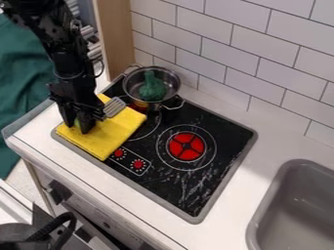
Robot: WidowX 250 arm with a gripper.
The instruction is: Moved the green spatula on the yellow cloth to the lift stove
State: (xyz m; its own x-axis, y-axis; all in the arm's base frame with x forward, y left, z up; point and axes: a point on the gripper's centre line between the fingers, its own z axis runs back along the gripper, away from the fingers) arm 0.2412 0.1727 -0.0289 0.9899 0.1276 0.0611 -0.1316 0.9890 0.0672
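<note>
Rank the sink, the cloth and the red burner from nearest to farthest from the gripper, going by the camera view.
1. Cloth: right below the gripper, on the stove's left side in the view.
2. Red burner: to the right of the cloth, on the stovetop.
3. Sink: past the stove, at the lower right.

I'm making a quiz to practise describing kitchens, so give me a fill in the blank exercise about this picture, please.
The gripper and the slotted spatula head are over a cloth whose colour is ____.
The item inside the metal pot is coloured ____.
On the black stove, the burner disc nearer the sink is coloured ____.
The wall behind the stove is covered with white ____.

Missing words: yellow; green; red; tiles.
</note>
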